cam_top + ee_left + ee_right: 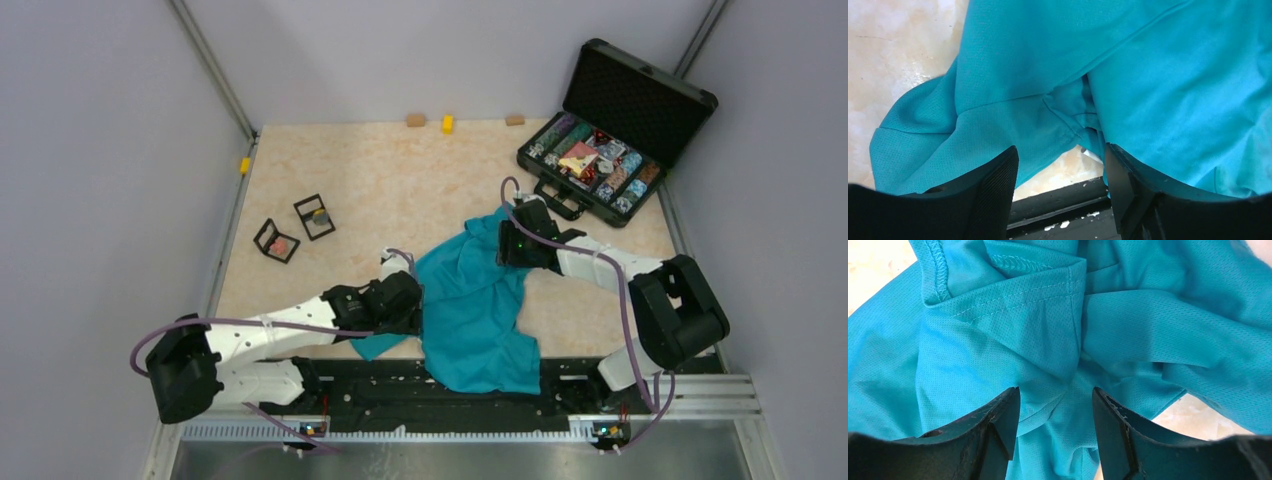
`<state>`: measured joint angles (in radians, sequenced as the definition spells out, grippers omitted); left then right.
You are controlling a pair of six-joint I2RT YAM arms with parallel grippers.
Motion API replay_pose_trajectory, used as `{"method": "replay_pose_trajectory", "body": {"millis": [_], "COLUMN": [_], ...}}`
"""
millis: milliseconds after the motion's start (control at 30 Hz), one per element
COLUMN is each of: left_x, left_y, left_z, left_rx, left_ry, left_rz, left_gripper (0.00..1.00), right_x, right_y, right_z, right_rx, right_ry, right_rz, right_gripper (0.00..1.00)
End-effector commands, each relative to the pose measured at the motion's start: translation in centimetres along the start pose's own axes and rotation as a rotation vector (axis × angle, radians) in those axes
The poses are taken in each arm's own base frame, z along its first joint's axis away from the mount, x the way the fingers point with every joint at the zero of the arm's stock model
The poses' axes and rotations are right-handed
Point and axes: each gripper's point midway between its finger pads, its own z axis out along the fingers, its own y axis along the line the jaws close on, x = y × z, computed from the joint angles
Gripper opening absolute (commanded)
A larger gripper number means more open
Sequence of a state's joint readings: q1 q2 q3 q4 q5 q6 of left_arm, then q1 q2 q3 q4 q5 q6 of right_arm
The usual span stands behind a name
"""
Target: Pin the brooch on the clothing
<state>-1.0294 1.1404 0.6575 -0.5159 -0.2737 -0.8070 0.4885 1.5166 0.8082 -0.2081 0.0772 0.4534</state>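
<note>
The teal T-shirt (470, 310) lies crumpled in the middle of the table, running down to the near edge. My left gripper (418, 300) is open at the shirt's left edge. In the left wrist view the shirt (1128, 75) hangs just beyond the open gripper (1060, 150), with nothing between the fingers. My right gripper (503, 248) is open over the shirt's far end. In the right wrist view it (1055, 392) straddles a fold of fabric (1048, 340) without closing on it. A tiny pink-red brooch (280, 244) sits in a small black stand at the left.
A second small black stand (315, 216) holds a greyish trinket beside the first. An open black case (600, 150) of multicoloured trinkets stands at the back right. Small blocks (447, 123) lie along the far edge. A black rail (440, 395) runs along the near edge.
</note>
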Motion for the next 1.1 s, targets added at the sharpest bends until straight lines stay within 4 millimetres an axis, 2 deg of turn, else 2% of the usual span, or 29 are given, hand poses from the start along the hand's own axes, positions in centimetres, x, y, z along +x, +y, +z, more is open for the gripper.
{"method": "replay_pose_trajectory", "body": {"millis": [0, 133, 233, 333, 700, 1067], "left_x": [-0.6, -0.7, -0.5, -0.6, -1.5, -1.4], "left_y": [0.6, 1.1, 1.5, 2.0, 1.4, 0.5], "left_z": [0.6, 1.3, 1.8, 2.3, 2.3, 3.0], "left_rx": [-0.071, -0.121, -0.15, -0.18, -0.17, -0.134], "left_ry": [-0.035, -0.038, -0.036, -0.054, -0.075, -0.066], "left_rz": [-0.074, -0.067, -0.072, -0.076, -0.067, -0.06], "left_gripper": [0.68, 0.68, 0.6, 0.57, 0.66, 0.66], "right_x": [-3.1, -3.8, -4.3, -4.8, -4.9, -5.2], "right_y": [0.9, 1.6, 1.9, 2.3, 2.7, 3.0], "right_z": [-0.1, 0.1, 0.3, 0.3, 0.4, 0.0], "right_rx": [0.002, -0.03, -0.039, -0.051, -0.07, -0.079], "right_ry": [-0.089, -0.113, -0.116, -0.123, -0.129, -0.132], "right_rz": [-0.023, -0.035, -0.05, -0.058, -0.054, -0.051], "right_gripper": [0.53, 0.39, 0.27, 0.2, 0.0, 0.0]}}
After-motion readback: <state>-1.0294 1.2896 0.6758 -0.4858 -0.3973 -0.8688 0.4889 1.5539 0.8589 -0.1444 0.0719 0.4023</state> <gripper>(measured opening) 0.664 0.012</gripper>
